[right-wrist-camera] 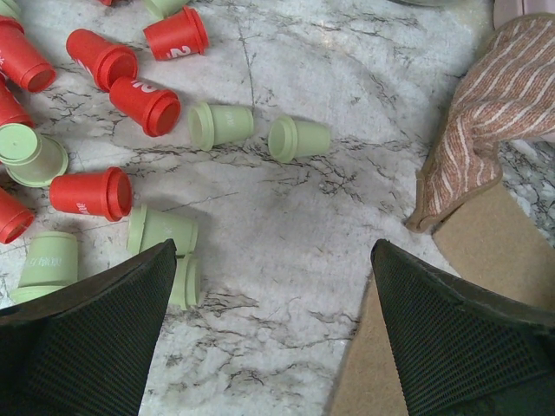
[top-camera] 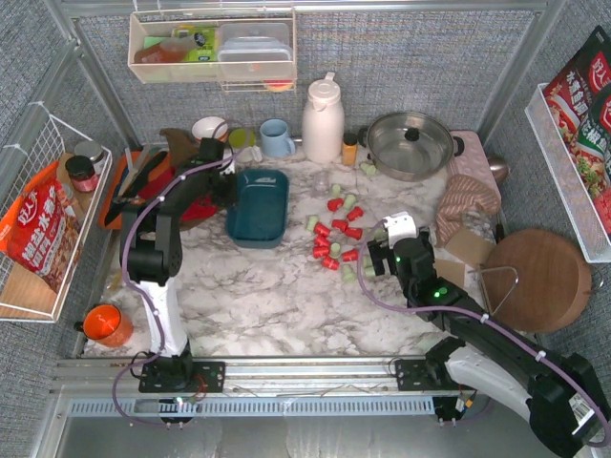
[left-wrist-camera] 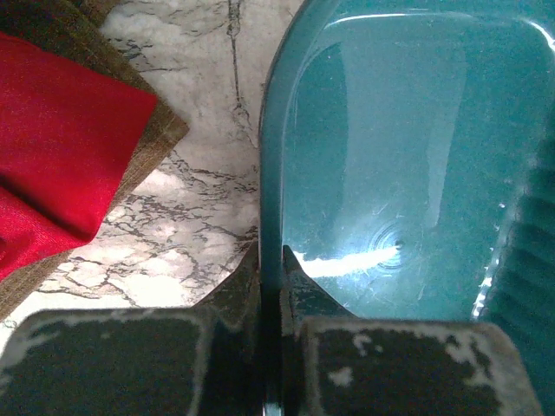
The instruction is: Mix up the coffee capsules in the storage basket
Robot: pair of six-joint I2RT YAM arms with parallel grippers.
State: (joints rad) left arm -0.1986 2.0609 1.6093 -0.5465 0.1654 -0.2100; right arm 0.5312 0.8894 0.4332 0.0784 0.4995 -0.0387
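The teal storage basket [top-camera: 258,205] lies empty on the marble top, left of centre. My left gripper [top-camera: 232,181] is shut on its left rim; in the left wrist view the fingertips [left-wrist-camera: 270,251] pinch the thin wall of the basket [left-wrist-camera: 408,156]. Red and mint-green coffee capsules [top-camera: 336,234] lie scattered on the table to the right of the basket. My right gripper [top-camera: 374,260] hangs open at the right edge of that scatter. In its wrist view the gripper [right-wrist-camera: 273,251] holds nothing, with red and green capsules [right-wrist-camera: 222,124] to its left.
A red cloth [left-wrist-camera: 61,147] on an orange tray [top-camera: 143,181] lies left of the basket. A blue mug [top-camera: 277,138], white jug [top-camera: 323,119] and steel pot [top-camera: 410,143] line the back. A striped cloth [right-wrist-camera: 512,104], cardboard and a round wooden board [top-camera: 537,279] sit right.
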